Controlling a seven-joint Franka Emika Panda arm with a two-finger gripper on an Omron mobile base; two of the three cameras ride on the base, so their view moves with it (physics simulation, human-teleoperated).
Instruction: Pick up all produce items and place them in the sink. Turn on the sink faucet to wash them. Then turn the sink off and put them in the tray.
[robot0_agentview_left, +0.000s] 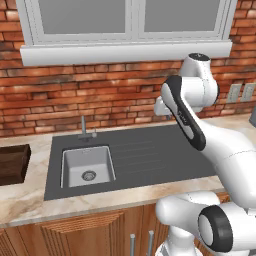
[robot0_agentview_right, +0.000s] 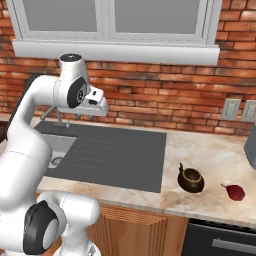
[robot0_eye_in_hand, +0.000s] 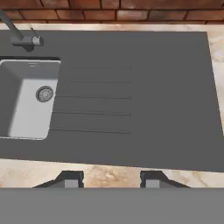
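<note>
A small dark-red produce item (robot0_agentview_right: 234, 191) lies on the marble counter far to the right, beyond the sink surround. The light-grey sink (robot0_agentview_left: 75, 162) with its round drain sits left in the dark ribbed surround, and the faucet (robot0_agentview_left: 84, 129) stands behind it. At the left edge rests the brown wooden tray (robot0_agentview_left: 12, 162). My gripper (robot0_agentview_right: 102, 107) hangs high above the drainboard and looks down on it. In the hand view the gripper (robot0_eye_in_hand: 111, 179) is open with nothing between its fingertips (robot0_eye_in_hand: 72, 179); the sink (robot0_eye_in_hand: 26, 109) and faucet (robot0_eye_in_hand: 19, 37) lie to the upper left.
A dark round pot (robot0_agentview_right: 191, 180) stands on the counter just left of the produce item. Wall outlets (robot0_agentview_right: 231, 109) and a grey appliance edge (robot0_agentview_right: 251, 145) are at the right. The brick wall and window sill run behind the counter.
</note>
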